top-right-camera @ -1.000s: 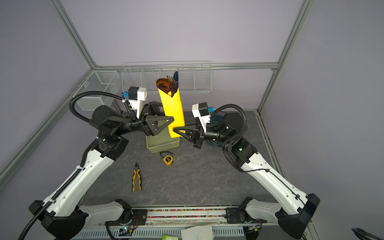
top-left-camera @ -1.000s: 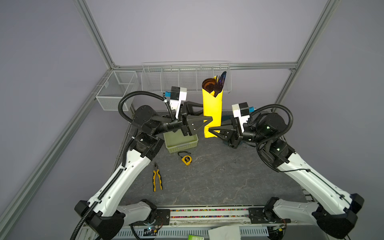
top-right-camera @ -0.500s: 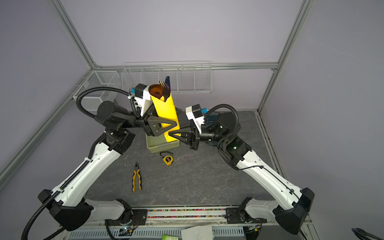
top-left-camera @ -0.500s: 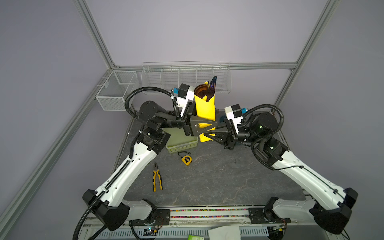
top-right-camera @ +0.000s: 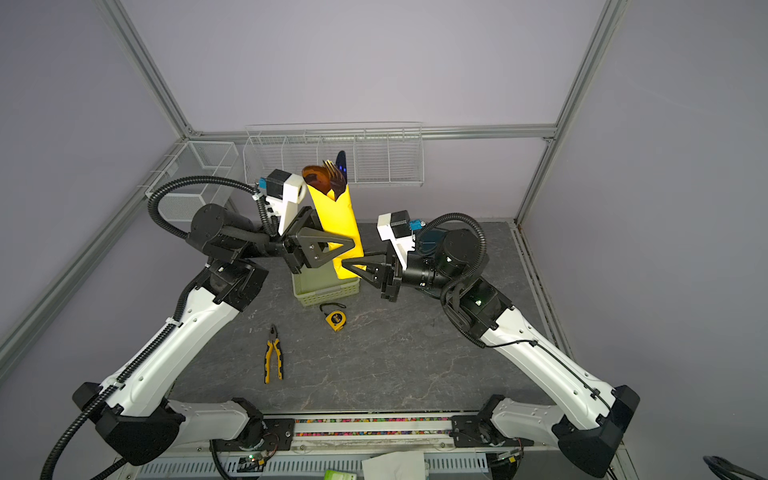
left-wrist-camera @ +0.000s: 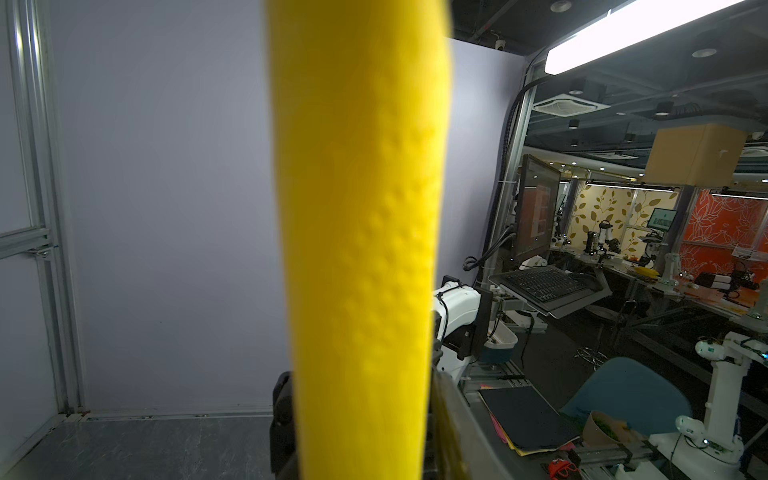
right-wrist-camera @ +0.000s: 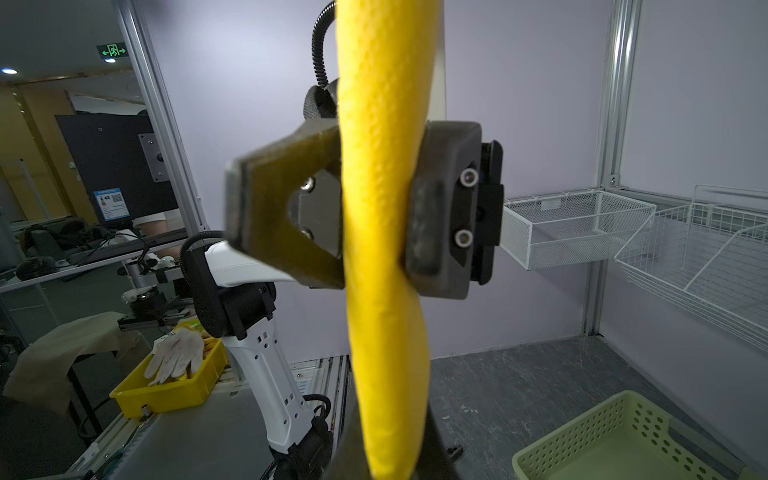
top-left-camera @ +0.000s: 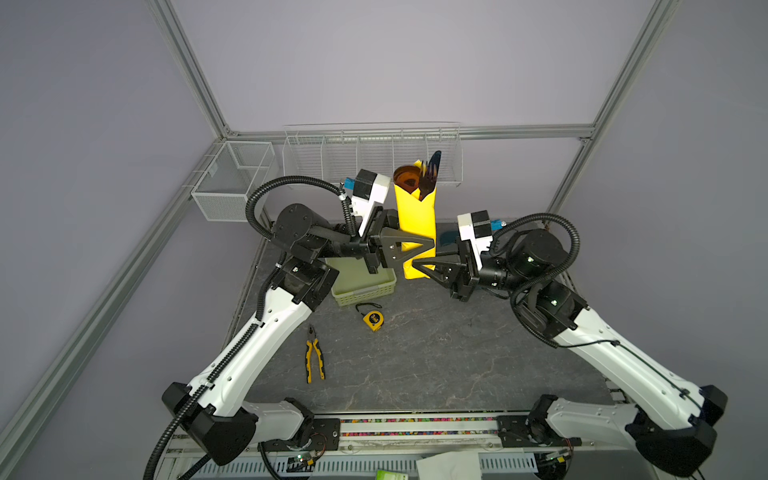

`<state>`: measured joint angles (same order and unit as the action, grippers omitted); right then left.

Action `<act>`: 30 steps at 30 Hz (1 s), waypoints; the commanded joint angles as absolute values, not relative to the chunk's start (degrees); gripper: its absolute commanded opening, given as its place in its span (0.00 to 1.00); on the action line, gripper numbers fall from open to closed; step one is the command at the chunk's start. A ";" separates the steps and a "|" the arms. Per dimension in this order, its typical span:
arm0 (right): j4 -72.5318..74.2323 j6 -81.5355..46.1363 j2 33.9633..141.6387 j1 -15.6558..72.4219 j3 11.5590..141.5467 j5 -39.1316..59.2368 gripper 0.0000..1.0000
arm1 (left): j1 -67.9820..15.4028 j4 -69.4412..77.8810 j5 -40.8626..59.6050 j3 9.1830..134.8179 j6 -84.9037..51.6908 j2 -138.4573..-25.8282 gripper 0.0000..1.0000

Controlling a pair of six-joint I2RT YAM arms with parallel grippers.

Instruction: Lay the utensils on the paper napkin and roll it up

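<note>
On the table (top-left-camera: 436,357) lie the pliers (top-left-camera: 314,359), then a green basket (top-left-camera: 365,286) with a tape measure (top-left-camera: 372,320) near it. Further right, the left claw (top-left-camera: 424,244) has both fingers pressed against the middle of the rolled paper napkin (top-left-camera: 415,212). The roll stands upright in the air (the utensils (top-left-camera: 428,179) poke from its top). The right claw (top-left-camera: 417,266) is clamped tight on the roll's lower end.
</note>
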<state>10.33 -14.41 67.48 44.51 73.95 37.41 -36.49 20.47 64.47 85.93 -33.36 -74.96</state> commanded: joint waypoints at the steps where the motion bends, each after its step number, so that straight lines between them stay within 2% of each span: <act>1: 12.33 -13.16 65.22 43.99 73.06 32.87 0.06 | -36.68 19.87 65.92 85.79 -31.32 -72.36 0.29; 9: 11.34 -12.48 64.01 43.97 72.35 32.22 0.06 | -36.65 15.52 63.19 86.08 -28.04 -71.32 0.21; 16: 11.46 -13.18 64.05 43.98 72.32 35.29 0.07 | -36.65 9.35 59.44 87.61 -23.52 -71.34 0.08; 19: 11.36 -13.57 63.90 43.97 72.42 35.82 0.17 | -36.65 8.46 58.89 87.80 -22.94 -71.54 0.05; 24: 10.76 -13.97 63.97 44.00 73.85 36.10 0.43 | -36.69 7.52 58.52 88.09 -22.73 -72.06 0.03; 30: 9.87 -13.69 65.72 43.95 77.00 37.70 0.46 | -36.70 7.73 58.45 88.01 -23.03 -72.33 0.03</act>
<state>8.80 -14.44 65.28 44.16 74.96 36.10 -36.67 6.90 58.74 85.97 -23.86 -72.95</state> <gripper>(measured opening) 0.460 0.079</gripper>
